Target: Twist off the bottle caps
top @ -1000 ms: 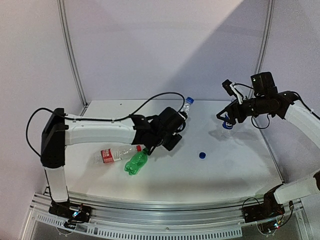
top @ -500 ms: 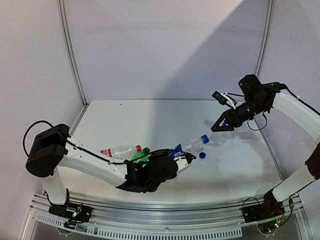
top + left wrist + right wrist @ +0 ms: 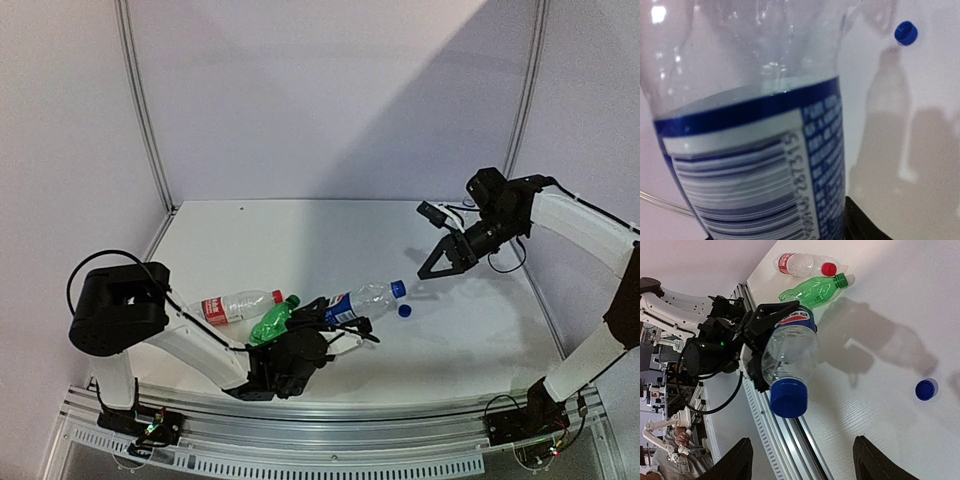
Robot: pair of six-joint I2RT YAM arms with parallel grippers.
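Bottle caps: three seated, one off.

Far left, red-label bottle (image 3: 232, 306) lies on its side on the desk (image 3: 300, 240), red cap (image 3: 277, 296) on. Just beside it lies the green bottle (image 3: 270, 322), green cap (image 3: 293, 300) on and close to the red one.

Next, left gripper (image 3: 338, 318) is clamped on the Pepsi bottle (image 3: 357, 301) across its label, holding it off the desk with the neck pointing right. Its blue cap (image 3: 397, 289) is on.

A loose blue cap (image 3: 405, 311) sits on the desk just below that neck.

Right gripper (image 3: 438, 268) has its jaws apart and empty, near the held bottle's cap and lined up with it but not touching.

Handling judgement: the bottle looks empty, so it is light, with thin walls likely to dent or twist under a hard squeeze. The label band is the sensible hold. The cap is small, stiff and smooth, so take it square across the rim.
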